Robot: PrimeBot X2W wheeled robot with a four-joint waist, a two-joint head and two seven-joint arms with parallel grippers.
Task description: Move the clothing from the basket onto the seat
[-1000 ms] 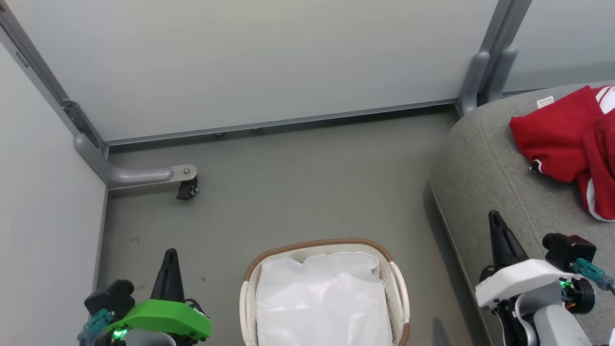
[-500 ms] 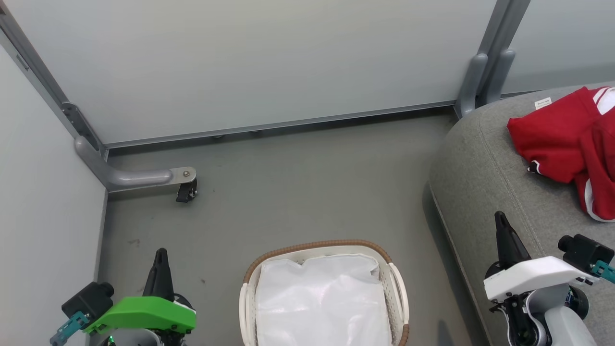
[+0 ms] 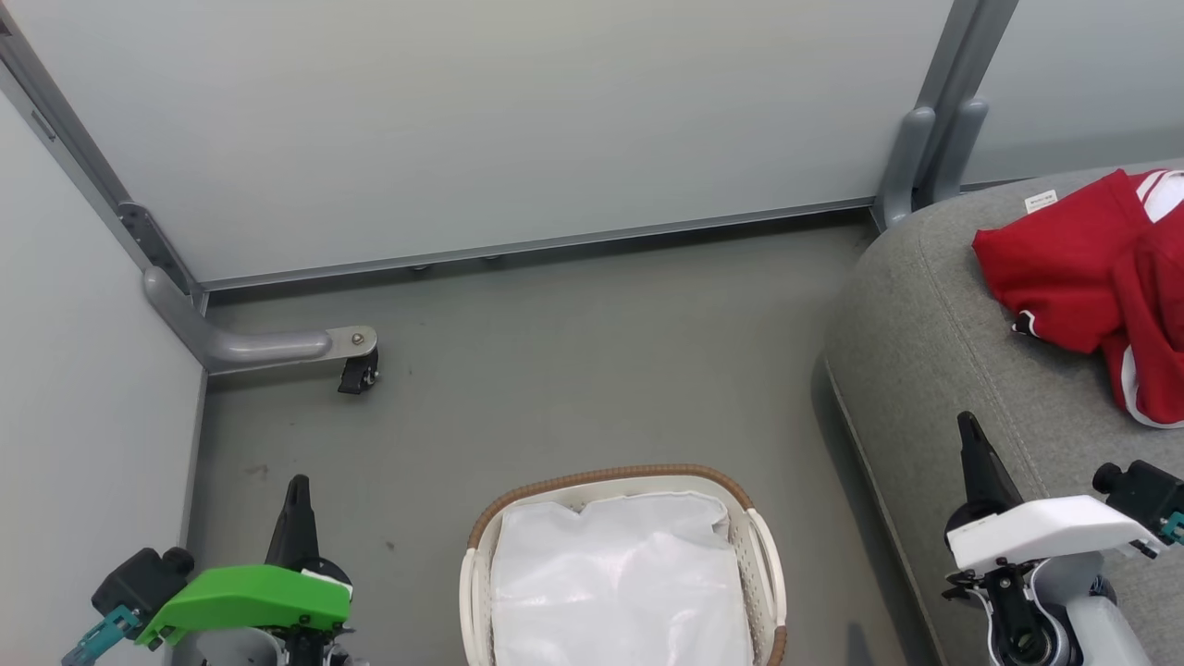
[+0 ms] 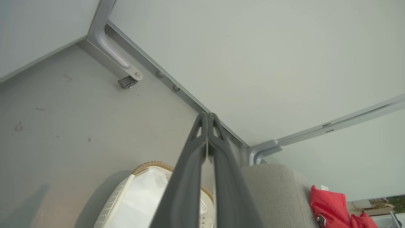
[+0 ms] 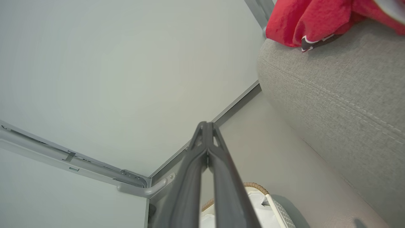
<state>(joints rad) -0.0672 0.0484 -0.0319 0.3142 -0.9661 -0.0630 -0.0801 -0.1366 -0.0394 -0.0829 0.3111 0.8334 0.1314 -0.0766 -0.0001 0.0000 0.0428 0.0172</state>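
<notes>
A: Where is the red clothing point(image 3: 1064, 268)?
B: It lies on the grey seat point(image 3: 925, 324), bunched up near the far end. Some of it runs off the side of the picture.
A: And the basket point(image 3: 610, 476)?
B: It stands on the floor point(image 3: 573, 351), near the seat but not touching it. A white cloth point(image 3: 620, 583) lies inside it.
A: What is the left claw point(image 3: 298, 490) doing?
B: It hangs low on the left, over the floor, beside the basket. Its two dark fingers point(image 4: 186, 183) are pressed together with nothing between them.
A: And the right claw point(image 3: 968, 435)?
B: It is low on the right, by the edge of the seat. Its fingers are pressed together too, and they grip nothing. It is well apart from the clothing.
A: Which way do the claws point?
B: Both point toward the pale wall point(image 3: 518, 129).
</notes>
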